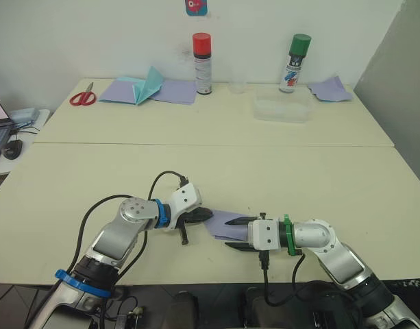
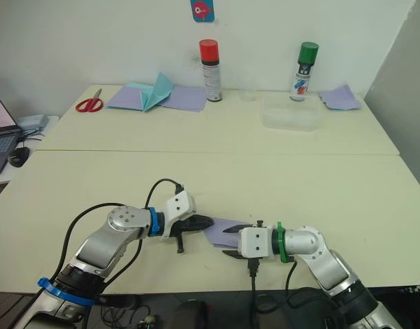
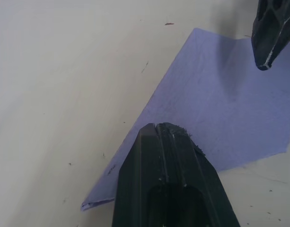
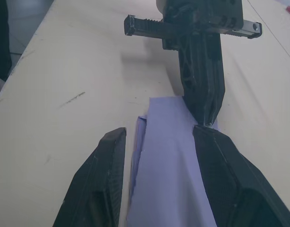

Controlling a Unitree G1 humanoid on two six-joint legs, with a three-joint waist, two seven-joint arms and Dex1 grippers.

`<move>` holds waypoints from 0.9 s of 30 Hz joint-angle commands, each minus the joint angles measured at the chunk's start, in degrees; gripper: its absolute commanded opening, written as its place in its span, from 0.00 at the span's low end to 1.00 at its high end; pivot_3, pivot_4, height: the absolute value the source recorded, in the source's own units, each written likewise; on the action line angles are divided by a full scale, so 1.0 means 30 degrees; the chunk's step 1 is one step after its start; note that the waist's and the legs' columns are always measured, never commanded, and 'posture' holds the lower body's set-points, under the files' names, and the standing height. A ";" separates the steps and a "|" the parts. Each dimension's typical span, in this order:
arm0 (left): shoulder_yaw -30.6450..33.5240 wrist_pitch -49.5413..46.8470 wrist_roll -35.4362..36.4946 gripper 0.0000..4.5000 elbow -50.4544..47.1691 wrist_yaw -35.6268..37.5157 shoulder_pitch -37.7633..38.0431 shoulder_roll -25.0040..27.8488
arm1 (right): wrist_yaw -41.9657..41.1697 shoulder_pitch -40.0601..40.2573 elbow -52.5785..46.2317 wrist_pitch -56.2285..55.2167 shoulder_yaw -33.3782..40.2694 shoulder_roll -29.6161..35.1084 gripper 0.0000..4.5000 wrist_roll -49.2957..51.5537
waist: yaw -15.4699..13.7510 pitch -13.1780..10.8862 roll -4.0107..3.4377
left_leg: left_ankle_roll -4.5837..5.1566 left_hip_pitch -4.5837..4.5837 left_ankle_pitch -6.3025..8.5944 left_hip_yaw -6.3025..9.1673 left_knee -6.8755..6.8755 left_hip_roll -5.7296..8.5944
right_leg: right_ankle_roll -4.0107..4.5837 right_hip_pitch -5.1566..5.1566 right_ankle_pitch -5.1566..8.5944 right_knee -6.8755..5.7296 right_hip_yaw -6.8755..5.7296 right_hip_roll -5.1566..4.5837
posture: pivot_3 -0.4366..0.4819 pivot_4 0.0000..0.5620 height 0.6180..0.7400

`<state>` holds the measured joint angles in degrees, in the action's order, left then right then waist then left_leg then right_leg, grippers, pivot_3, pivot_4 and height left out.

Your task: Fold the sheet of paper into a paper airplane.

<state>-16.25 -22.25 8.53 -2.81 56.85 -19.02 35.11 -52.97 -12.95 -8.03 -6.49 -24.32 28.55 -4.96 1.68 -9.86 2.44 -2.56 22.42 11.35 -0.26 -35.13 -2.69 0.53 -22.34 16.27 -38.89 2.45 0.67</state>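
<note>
The sheet of paper (image 1: 225, 224) is pale lavender and lies flat near the table's front edge, folded into a narrow strip with a layered edge (image 4: 141, 142). My left gripper (image 1: 205, 215) is shut, and its closed tip (image 3: 166, 131) rests on the paper's left end. My right gripper (image 4: 159, 142) faces it from the right and stands open, one finger (image 4: 107, 161) on each side of the strip. The two grippers' tips nearly meet over the paper.
On the far table stand a red-capped spray can (image 1: 202, 63), a green-capped can (image 1: 295, 63), a clear container (image 1: 283, 108) and a small cup (image 1: 238, 86). Red scissors (image 1: 81, 97), a teal paper shape (image 1: 148, 86) and spare lavender sheets (image 1: 174, 91) lie back left.
</note>
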 commanded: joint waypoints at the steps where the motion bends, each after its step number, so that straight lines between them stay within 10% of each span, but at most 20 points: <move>1: -0.0719 -0.0538 -0.0799 0.00 0.0565 -0.0015 0.0434 0.0223 | 0.0728 -0.0659 0.0301 -0.0120 0.0407 -0.0434 0.51 -0.0094 | 0.0002 0.0000 0.0000 | 0.0000 -0.0002 0.0000 0.0000 0.0000 0.0000 | 0.0002 0.0000 0.0001 0.0000 0.0001 0.0000 | 0.48 0.27 1.00; 11: -0.0747 -0.0566 -0.0808 0.00 0.0637 -0.0055 0.0376 0.0184 | 0.0688 -0.0959 0.0761 -0.0099 0.0323 -0.0823 0.51 0.0248 | 0.0005 0.0000 0.0000 | 0.0000 0.0007 0.0001 -0.0002 0.0007 0.0001 | -0.0019 0.0000 -0.0010 0.0002 0.0001 -0.0001 | 0.48 0.27 1.00; 19: -0.0758 -0.0676 -0.0800 0.00 0.0683 -0.0046 0.0377 0.0212 | 0.0362 -0.1159 0.0734 0.0507 0.0414 -0.0842 0.01 0.0694 | 0.0004 -0.0001 -0.0001 | 0.0000 0.0005 0.0000 0.0002 0.0007 -0.0002 | -0.0002 0.0000 0.0000 0.0002 -0.0001 -0.0002 | 0.48 0.27 1.00; 27: -0.0564 -0.0648 -0.0781 0.00 0.1236 -0.0183 0.0342 0.0160 | 0.0349 -0.1463 -0.0104 0.4661 0.0989 -0.1650 0.01 0.2444 | 0.0004 -0.0001 -0.0002 | 0.0000 0.0005 0.0000 0.0006 0.0008 -0.0008 | -0.0008 0.0001 -0.0003 0.0001 -0.0003 -0.0003 | 0.48 0.27 1.00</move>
<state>-16.49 -22.32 8.43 -2.14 56.87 -19.23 35.10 -52.24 -16.47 -5.73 4.35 -22.82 24.27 0.03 1.69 -9.87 2.43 -2.56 22.42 11.35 -0.24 -35.11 -2.72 0.51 -22.34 16.27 -38.89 2.44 0.65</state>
